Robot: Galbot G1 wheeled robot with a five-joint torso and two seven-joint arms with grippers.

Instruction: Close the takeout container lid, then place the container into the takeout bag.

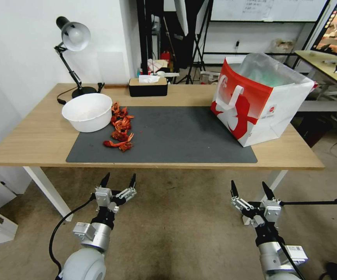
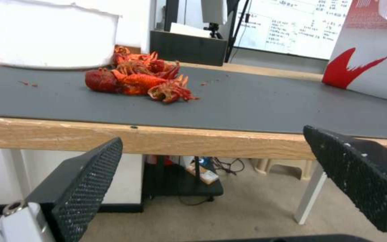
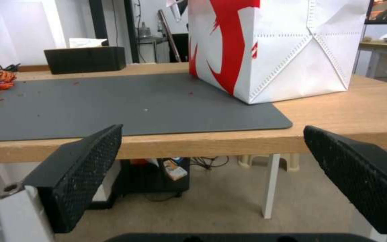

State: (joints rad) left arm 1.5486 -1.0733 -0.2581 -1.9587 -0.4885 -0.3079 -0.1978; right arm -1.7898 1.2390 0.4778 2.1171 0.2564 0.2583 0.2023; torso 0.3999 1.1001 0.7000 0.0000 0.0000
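The takeout bag, red and white with white strap handles and a translucent liner, stands open on the right end of the table; its wall also shows in the left wrist view and the right wrist view. The takeout container and its lid are out of view. My left gripper hangs open below the table's front edge, left of centre, its fingers empty. My right gripper is open too, below the front edge near the bag's side, with nothing between its fingers.
A dark mat covers the middle of the wooden table. A round white bowl and a heap of red crayfish shells lie at the left. A black tissue box and a desk lamp stand at the back.
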